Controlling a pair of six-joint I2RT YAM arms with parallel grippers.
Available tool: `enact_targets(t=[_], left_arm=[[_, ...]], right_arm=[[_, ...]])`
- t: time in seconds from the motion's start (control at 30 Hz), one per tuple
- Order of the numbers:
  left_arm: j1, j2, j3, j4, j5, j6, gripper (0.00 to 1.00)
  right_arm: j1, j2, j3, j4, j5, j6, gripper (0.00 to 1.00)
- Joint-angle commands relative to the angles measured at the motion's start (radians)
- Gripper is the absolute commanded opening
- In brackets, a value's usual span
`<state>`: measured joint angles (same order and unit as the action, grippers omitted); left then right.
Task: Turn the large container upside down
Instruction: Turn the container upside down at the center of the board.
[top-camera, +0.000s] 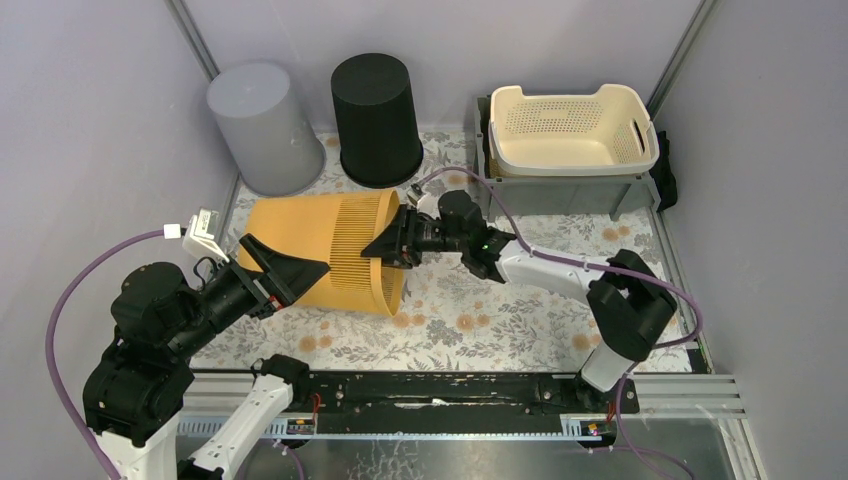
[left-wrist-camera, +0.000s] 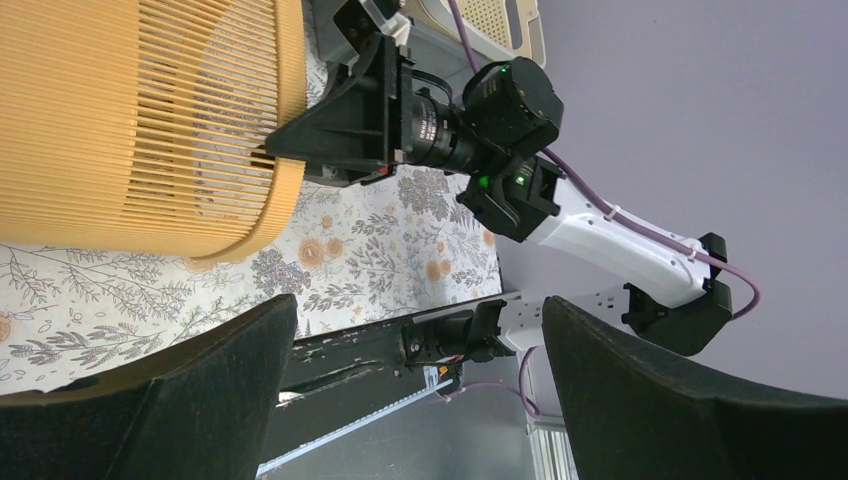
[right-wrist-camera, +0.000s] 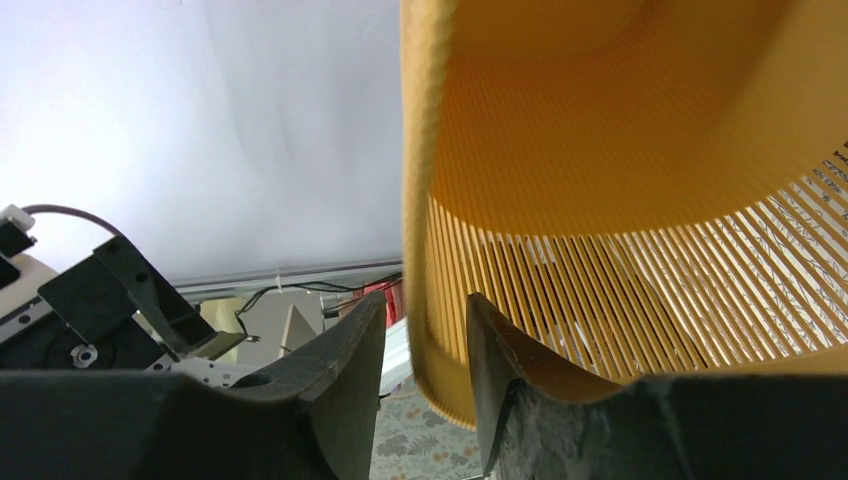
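The large container (top-camera: 330, 250) is a yellow-orange slatted bin lying on its side on the flowered cloth, mouth facing right. My right gripper (top-camera: 395, 245) is at the mouth's rim with one finger outside the wall and one inside. In the right wrist view the rim (right-wrist-camera: 415, 200) runs between the jaws of the right gripper (right-wrist-camera: 425, 300), with a gap beside the outer finger, so it is open. My left gripper (top-camera: 290, 270) hovers over the container's near side, wide open and holding nothing. In the left wrist view the container (left-wrist-camera: 130, 120) lies ahead of the left gripper (left-wrist-camera: 420, 310).
A grey bin (top-camera: 262, 125) and a black bin (top-camera: 377, 118) stand upside down at the back left. A cream perforated basket (top-camera: 572, 125) sits in a grey crate (top-camera: 560, 192) at the back right. Grey walls close in both sides.
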<state>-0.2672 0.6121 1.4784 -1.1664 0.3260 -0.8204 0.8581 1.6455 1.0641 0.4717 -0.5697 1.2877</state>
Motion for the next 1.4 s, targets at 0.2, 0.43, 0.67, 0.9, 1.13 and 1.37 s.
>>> enact_targets(t=[0.2,0.43,0.67,0.9,1.13,1.37], left_arm=[[0.004,-0.008,-0.005,0.027,0.024,0.011,1.00],[0.003,-0.007,-0.008,0.027,0.025,0.018,1.00],[0.004,-0.005,-0.009,0.027,0.025,0.020,1.00],[0.004,-0.009,-0.008,0.027,0.025,0.019,1.00],[0.003,-0.009,-0.012,0.027,0.025,0.016,1.00],[0.004,-0.005,0.006,0.013,0.029,0.025,1.00]], right_arm=[[-0.007,0.114,0.110,0.106,-0.036,0.111,0.42],[-0.010,0.137,0.151,0.082,-0.021,0.113,0.36],[-0.010,0.163,0.202,0.045,-0.029,0.097,0.34],[-0.011,0.180,0.221,0.047,-0.038,0.098,0.19],[-0.010,0.178,0.219,0.095,-0.034,0.123,0.00],[-0.007,0.243,0.251,0.355,-0.038,0.243,0.00]])
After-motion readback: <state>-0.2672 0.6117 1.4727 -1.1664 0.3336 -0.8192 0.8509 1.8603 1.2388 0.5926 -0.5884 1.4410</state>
